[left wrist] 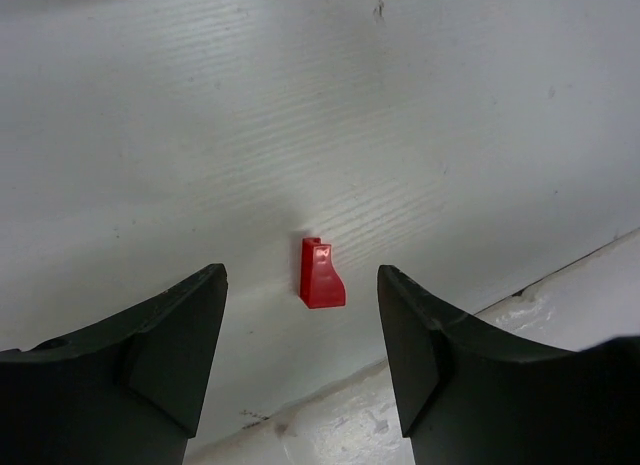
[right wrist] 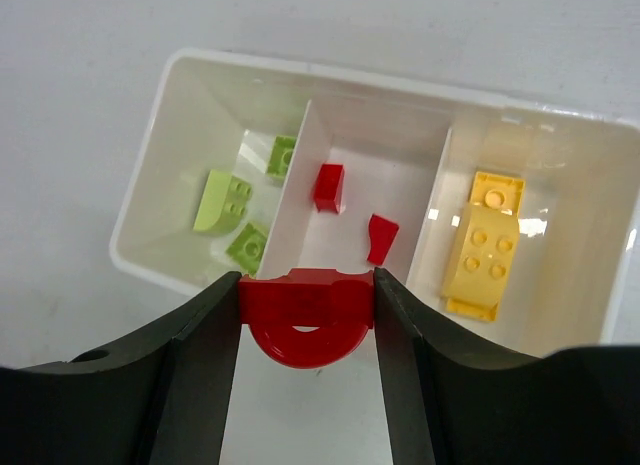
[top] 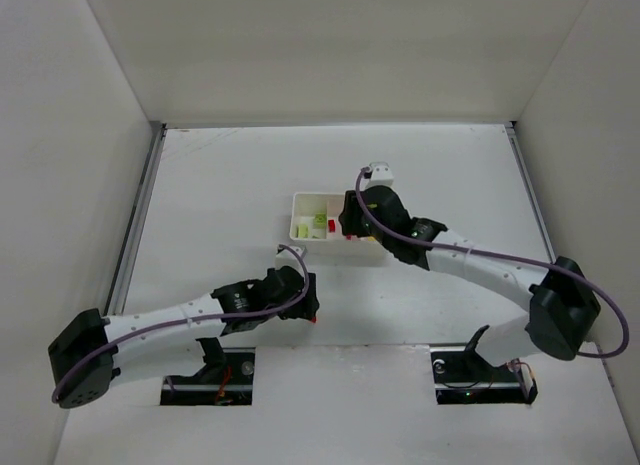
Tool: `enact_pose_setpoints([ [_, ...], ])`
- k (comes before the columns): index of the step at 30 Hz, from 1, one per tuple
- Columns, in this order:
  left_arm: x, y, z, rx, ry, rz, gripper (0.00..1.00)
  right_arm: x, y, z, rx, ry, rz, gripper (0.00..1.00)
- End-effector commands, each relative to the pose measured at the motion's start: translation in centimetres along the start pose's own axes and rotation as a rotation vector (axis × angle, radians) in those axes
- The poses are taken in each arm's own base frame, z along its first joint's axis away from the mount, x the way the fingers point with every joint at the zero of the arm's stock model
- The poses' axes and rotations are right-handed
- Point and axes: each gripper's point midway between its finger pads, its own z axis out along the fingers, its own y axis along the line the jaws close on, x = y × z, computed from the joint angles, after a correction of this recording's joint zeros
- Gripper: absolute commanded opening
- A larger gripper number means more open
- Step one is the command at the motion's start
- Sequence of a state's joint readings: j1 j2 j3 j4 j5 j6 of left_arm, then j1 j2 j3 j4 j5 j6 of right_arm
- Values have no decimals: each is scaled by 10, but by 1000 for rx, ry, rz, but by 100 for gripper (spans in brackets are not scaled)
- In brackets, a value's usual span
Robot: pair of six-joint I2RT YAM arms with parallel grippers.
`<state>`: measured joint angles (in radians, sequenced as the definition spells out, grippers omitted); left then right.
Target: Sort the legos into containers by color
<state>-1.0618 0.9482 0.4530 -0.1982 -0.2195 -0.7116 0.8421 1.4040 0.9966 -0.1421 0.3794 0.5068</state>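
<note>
The left gripper (left wrist: 300, 273), at the near left of the table (top: 220, 185), points down at the surface with its jaws standing well apart and nothing gripped. A small red sloped brick (left wrist: 322, 275) lies on the white surface between the two fingers, touching neither. Further right, near the table's centre, sits the white tray (top: 300, 199), divided by thin walls into three side-by-side compartments. In the right wrist view, the left compartment (right wrist: 200, 125) holds three light green bricks (right wrist: 224, 199). The middle compartment (right wrist: 400, 155) holds two small red bricks (right wrist: 329, 187), lying apart from each other. The right compartment (right wrist: 580, 205) holds yellow bricks (right wrist: 485, 247), studs up. The right gripper (right wrist: 307, 283) hovers over the tray's near wall, at the middle compartment. Its jaws are closed partway on a red arched brick (right wrist: 305, 330), which is clamped by its two ends between the fingers, rounded part toward the camera.
</note>
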Motion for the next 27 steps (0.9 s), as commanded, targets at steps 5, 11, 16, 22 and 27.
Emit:
enact_pose_setpoints([
  [5,-2,-14,8,16,-20,54,60,-39,9,32,-34,-61,0,50],
  [11,3,-16,12,13,-6,65,60,-42,11,38,-39,-60,1,69],
  [16,10,-23,15,19,22,98,59,-53,7,14,-51,-107,17,69],
  [22,21,-23,22,-23,47,159,48,-37,-10,-12,-57,-119,47,69],
  [27,28,-24,25,-38,63,189,35,-23,-22,-25,-56,-116,65,69],
])
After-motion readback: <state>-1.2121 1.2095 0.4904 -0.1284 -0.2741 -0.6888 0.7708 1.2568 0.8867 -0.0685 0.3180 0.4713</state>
